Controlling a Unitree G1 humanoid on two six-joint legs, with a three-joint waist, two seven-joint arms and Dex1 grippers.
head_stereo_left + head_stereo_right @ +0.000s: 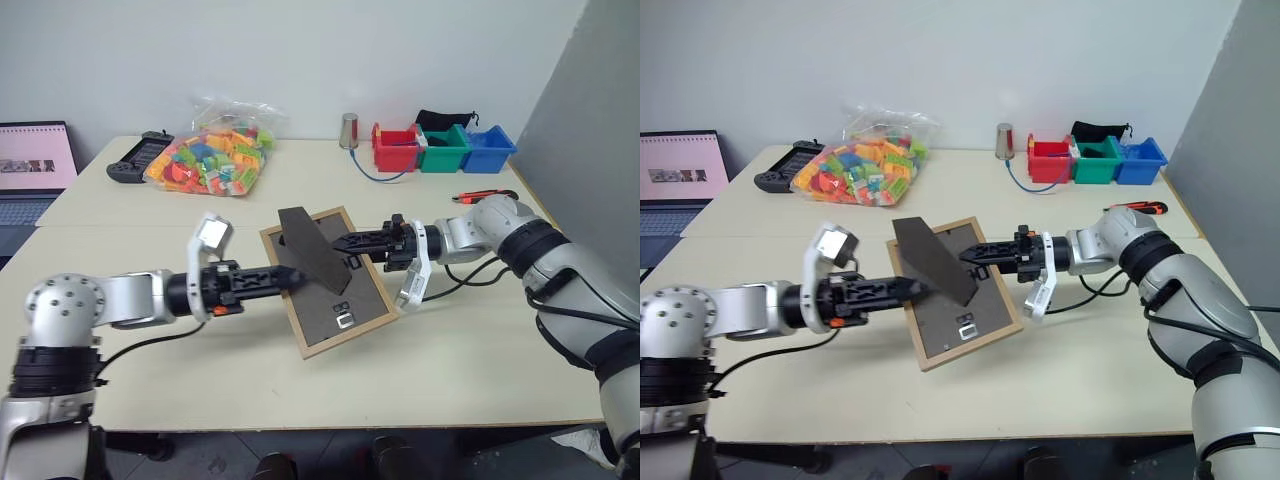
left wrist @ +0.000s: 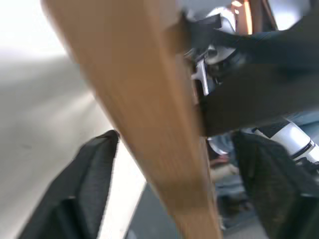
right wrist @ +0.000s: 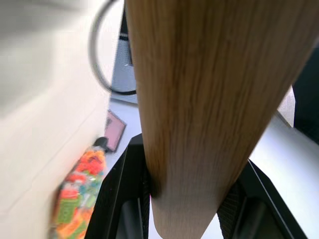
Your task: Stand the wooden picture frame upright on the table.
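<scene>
Holding wooden picture frame (image 1: 965, 300) tilted above counter (image 1: 1090, 350) | right hand (image 1: 978, 255) clamped on edge | left hand (image 1: 912, 290) spread wide beside frame | standing left

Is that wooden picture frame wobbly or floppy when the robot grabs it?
Probably stiff: the wooden picture frame keeps its flat shape while tilted off the table, gripped at one edge by the right gripper. It likely feels light, since a thin pinch holds it. Its black stand sticks out, so it might tip over if set down crooked.
</scene>
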